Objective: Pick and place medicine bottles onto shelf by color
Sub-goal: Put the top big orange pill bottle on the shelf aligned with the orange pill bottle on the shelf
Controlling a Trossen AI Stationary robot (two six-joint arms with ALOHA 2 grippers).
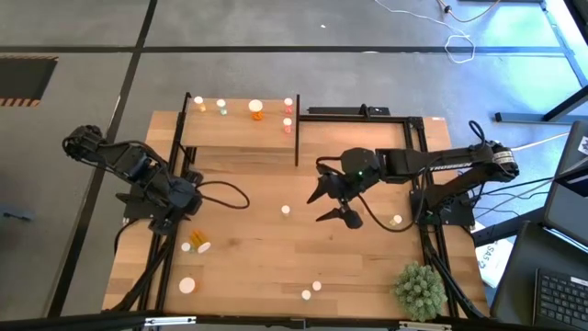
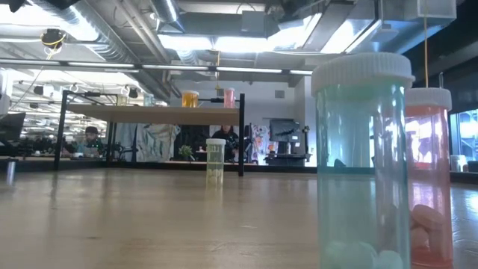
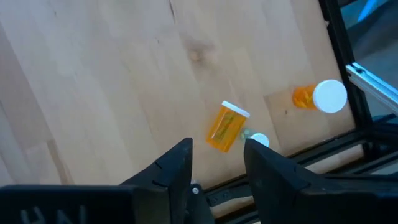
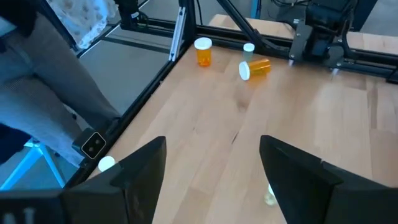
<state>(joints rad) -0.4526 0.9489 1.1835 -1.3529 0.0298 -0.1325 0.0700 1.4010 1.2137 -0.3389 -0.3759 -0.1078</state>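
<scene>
Just beyond the left gripper's [image 3: 217, 165] parted, empty fingers, an orange bottle [image 3: 226, 127] lies on its side on the tabletop [image 3: 112, 87], with a small white-capped bottle [image 3: 257, 139] touching or nearly touching it by the gripper's fingertip. A second orange bottle [image 3: 318, 97], standing with its white cap up, sits farther out near the black frame rail [image 3: 348, 74]. Seen from above, that gripper [image 1: 177, 208] hangs over the table's left side, with the lying bottle [image 1: 200, 243] close in front of it.

Near the table's middle, the right gripper [image 1: 329, 203] has its fingers spread wide with nothing between them; a small white-capped bottle [image 1: 286, 211] stands just off its fingertips. Its wrist camera looks past the dark fingers [image 4: 140, 165] across to the same orange bottles [image 4: 255, 67] near the other arm.

The overhead and table-level cameras take in the shelf [image 1: 241, 134] at the table's far edge, with several bottles lined along its back, an orange one [image 1: 256, 110] among them. The table-level camera alone shows two tall bottles up close, one pale green [image 2: 362, 161] and one reddish [image 2: 429, 175], plus a pale green one [image 2: 215, 162] standing farther back before the shelf [image 2: 153, 113]. A spiky plant ball [image 1: 421, 287] sits at the near right corner.
</scene>
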